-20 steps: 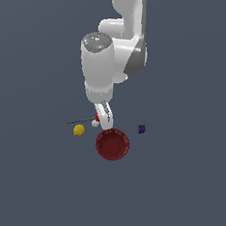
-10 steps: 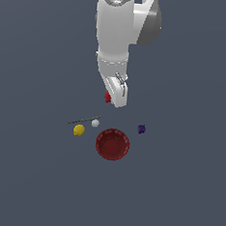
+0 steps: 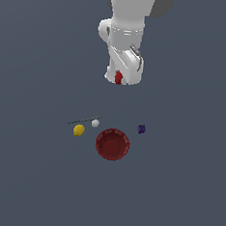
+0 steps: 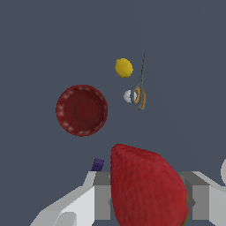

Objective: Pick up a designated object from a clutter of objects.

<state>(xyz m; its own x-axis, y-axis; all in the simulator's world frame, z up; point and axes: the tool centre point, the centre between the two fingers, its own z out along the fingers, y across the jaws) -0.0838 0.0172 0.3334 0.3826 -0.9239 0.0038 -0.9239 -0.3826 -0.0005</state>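
Flat slate-grey ground fills both views, a plain matte table (image 3: 26, 185) with no edge or seam that we can find. Well above it we see our claw (image 3: 119, 78) clenched on the strawberry (image 3: 118, 77), which is lifted clear of everything else; the height, we judge, is there so the fruit cannot brush the clutter beneath it. In the wrist view the strawberry (image 4: 148, 185) sits between the two pale grey fingers (image 4: 70, 207), plump and tapered, its red skin finely dimpled; we cannot make out its green top from here.

Below, the rest lies loosely scattered and apart. A dark-red bowl (image 3: 112, 144) is round and shallow, with a pale dotted rim, and looks hard and smooth. On the exterior view's left of it rests a small yellow lemon (image 3: 79, 130), rounded and matte, and near that a tiny white ball (image 3: 95, 123). Touching or just beside the ball runs a thin dark stick (image 3: 83, 120); the wrist view suggests scissors (image 4: 139, 90) with orange-lined handle loops, though it is too small for us to be sure. A small purple blob (image 3: 141, 129) of blocky shape sits on the exterior view's right of the bowl
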